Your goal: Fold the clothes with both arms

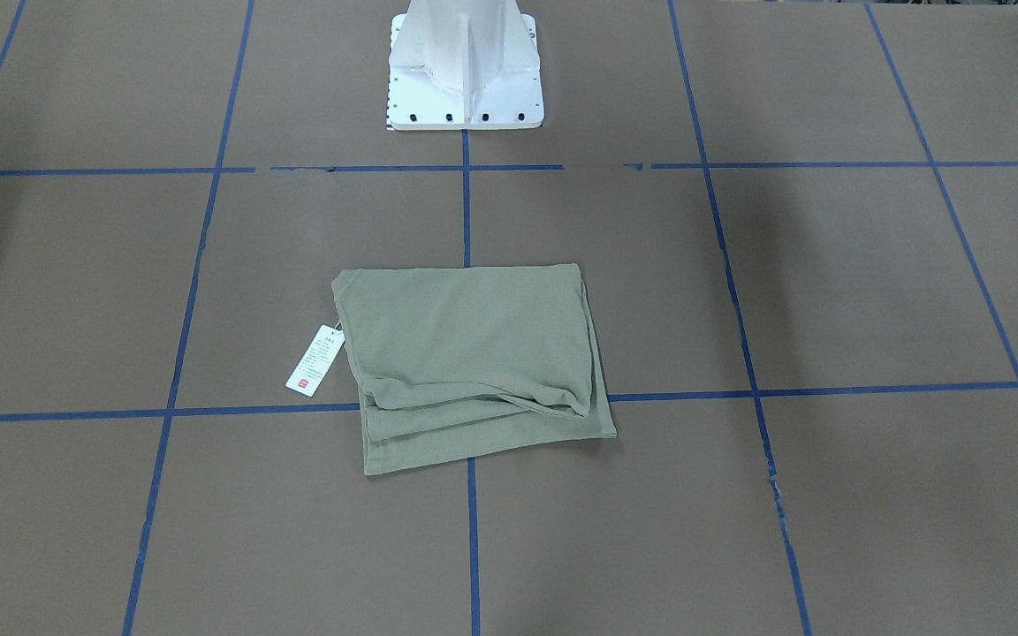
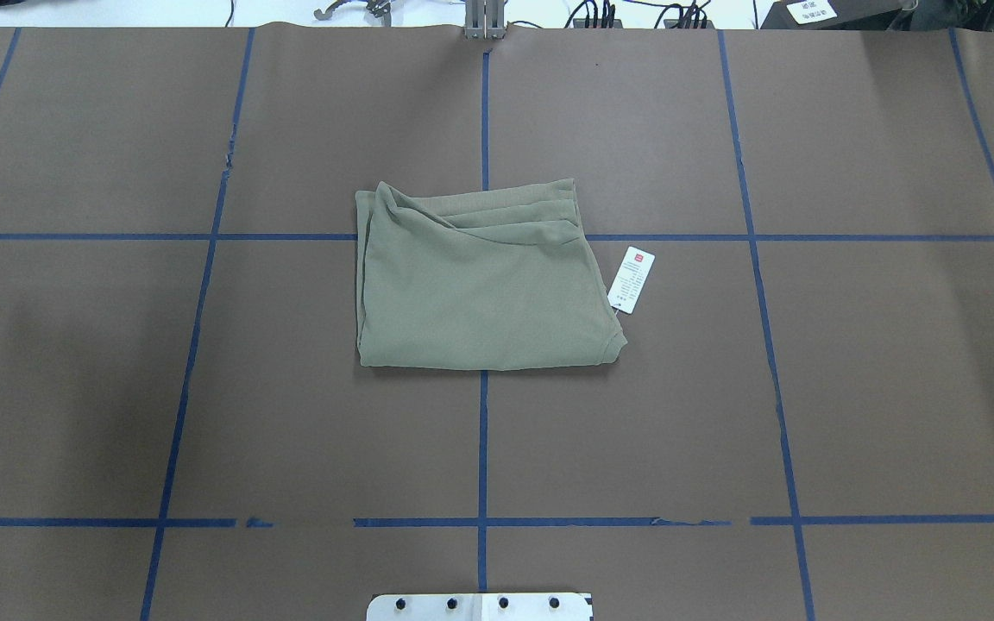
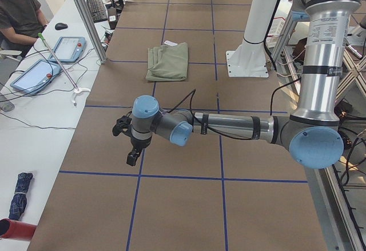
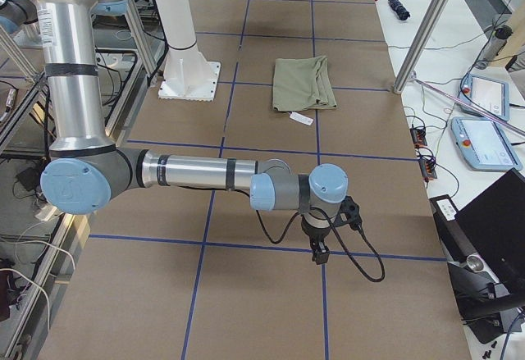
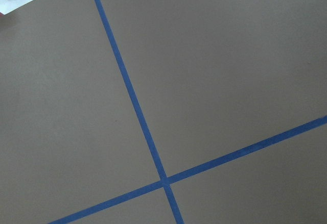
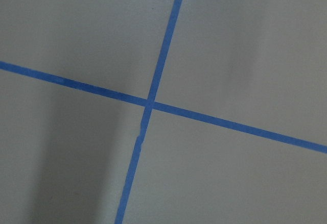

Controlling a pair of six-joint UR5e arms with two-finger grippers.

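Observation:
The sage-green shirt [image 1: 474, 353] lies folded into a compact rectangle at the table's middle, with stacked layers showing along one edge. Its white hang tag [image 1: 315, 360] rests on the brown surface beside it. The overhead view shows the folded shirt [image 2: 480, 285] and tag [image 2: 632, 279] with no arm near them. My left gripper [image 3: 132, 158] hangs low over the table far from the shirt [image 3: 167, 61], and I cannot tell its state. My right gripper [image 4: 320, 253] hovers likewise at the opposite end, away from the shirt [image 4: 303, 83], state also unclear. Both wrist views hold blue tape lines.
The white pedestal base [image 1: 465, 66] stands behind the shirt. Blue tape [image 2: 483, 431] grids the brown table cover. A person [image 3: 20, 11] sits at a side desk with tablets [image 3: 67, 48]. A metal post [image 4: 422, 36] stands at the table edge.

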